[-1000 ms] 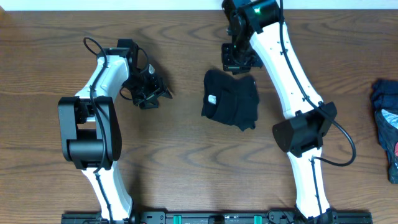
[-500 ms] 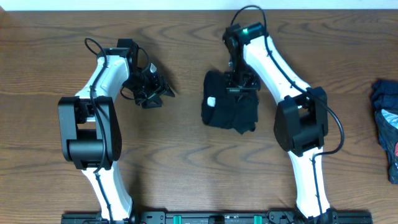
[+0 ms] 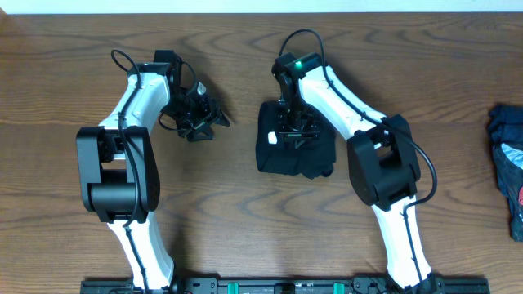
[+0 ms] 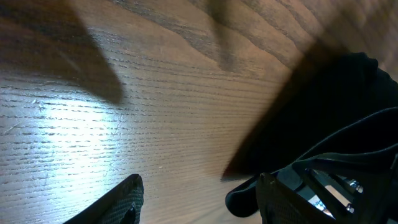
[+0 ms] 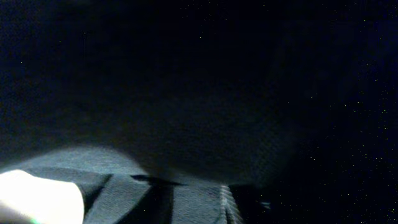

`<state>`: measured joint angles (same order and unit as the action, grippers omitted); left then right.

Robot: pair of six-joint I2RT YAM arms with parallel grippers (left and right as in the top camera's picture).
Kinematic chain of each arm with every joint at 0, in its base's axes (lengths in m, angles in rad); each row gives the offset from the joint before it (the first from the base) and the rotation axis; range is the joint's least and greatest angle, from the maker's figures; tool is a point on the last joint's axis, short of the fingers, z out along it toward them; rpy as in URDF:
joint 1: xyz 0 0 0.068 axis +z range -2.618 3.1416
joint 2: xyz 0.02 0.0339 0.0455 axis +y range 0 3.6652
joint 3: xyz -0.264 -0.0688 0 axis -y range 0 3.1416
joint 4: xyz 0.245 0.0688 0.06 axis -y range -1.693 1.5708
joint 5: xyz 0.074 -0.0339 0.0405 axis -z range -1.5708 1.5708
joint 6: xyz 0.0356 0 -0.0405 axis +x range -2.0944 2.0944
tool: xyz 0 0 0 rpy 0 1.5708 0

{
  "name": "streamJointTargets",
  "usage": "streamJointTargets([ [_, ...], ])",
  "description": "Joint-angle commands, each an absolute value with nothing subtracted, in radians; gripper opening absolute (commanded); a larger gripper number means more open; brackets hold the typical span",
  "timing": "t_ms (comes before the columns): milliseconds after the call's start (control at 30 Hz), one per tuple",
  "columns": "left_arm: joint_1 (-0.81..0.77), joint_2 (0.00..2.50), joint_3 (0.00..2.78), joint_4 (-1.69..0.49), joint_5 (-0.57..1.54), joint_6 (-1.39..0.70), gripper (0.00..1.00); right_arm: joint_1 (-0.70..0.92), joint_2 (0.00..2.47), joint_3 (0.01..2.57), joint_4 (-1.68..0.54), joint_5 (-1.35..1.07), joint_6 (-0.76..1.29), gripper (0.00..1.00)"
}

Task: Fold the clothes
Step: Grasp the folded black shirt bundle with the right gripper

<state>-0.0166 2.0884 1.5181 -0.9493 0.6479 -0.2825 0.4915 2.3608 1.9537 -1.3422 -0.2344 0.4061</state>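
The black top [image 3: 278, 155] lies bunched in a compact heap at the middle of the table, a small white tag [image 3: 271, 137] showing on its left part. My right gripper [image 3: 295, 131] is down on top of the heap. The right wrist view is filled with dark fabric [image 5: 186, 93], so its jaws cannot be made out. My left gripper [image 3: 203, 119] hangs open and empty over bare wood to the left of the top, apart from it. In the left wrist view both fingertips [image 4: 199, 199] frame bare table, and the black top [image 4: 336, 99] shows at the upper right.
A dark blue bundle with grey-white and red patches [image 3: 508, 155] lies at the table's right edge. The wooden table [image 3: 229, 212] runs wide around the heap. Both arm bases stand at the front edge.
My right gripper has come down from behind the top onto it and moved left. The heap has shifted a little left and stayed about as compact. The left arm has hardly moved.
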Motion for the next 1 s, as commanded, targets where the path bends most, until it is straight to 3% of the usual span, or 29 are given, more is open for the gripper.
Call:
streamJointTargets([
  [0, -0.017, 2.096, 1.531, -0.953, 0.652, -0.263, 0.61, 0.445, 2.362, 1.936, -1.347, -0.22, 0.419, 0.3],
  [67, -0.017, 2.096, 1.531, -0.953, 0.652, -0.263, 0.61, 0.426, 2.36, 1.946, -1.365, -0.24, 0.389, 0.3],
  [133, -0.017, 2.096, 1.531, -0.953, 0.652, -0.263, 0.61, 0.415, 2.355, 1.978, -1.384, -0.256, 0.36, 0.37],
  [367, -0.017, 2.096, 1.531, -0.949, 0.651, -0.263, 0.61, 0.396, 2.295, 2.246, -1.441, -0.26, 0.35, 0.99],
  [567, -0.017, 2.096, 1.531, -0.948, 0.651, -0.262, 0.61, 0.35, 2.287, 2.484, -1.528, -0.274, 0.373, 0.95],
  [600, -0.017, 2.096, 1.531, -0.948, 0.651, -0.262, 0.61, 0.334, 2.287, 2.497, -1.544, -0.274, 0.373, 0.92],
  [667, -0.017, 2.096, 1.531, -0.948, 0.651, -0.262, 0.61, 0.29, 2.287, 2.505, -1.592, -0.279, 0.381, 0.76],
  [700, -0.017, 2.096, 1.531, -0.948, 0.651, -0.262, 0.61, 0.265, 2.287, 2.505, -1.619, -0.287, 0.381, 0.76],
  [733, -0.017, 2.096, 1.531, -0.948, 0.65, -0.262, 0.61, 0.245, 2.287, 2.502, -1.639, -0.294, 0.38, 0.77],
  [800, -0.017, 2.096, 1.531, -0.948, 0.646, -0.262, 0.61, 0.206, 2.287, 2.492, -1.672, -0.293, 0.37, 0.88],
  [967, -0.017, 2.096, 1.531, -0.944, 0.643, -0.258, 0.61, 0.146, 2.286, 2.476, -1.699, -0.281, 0.334, 0.99],
])
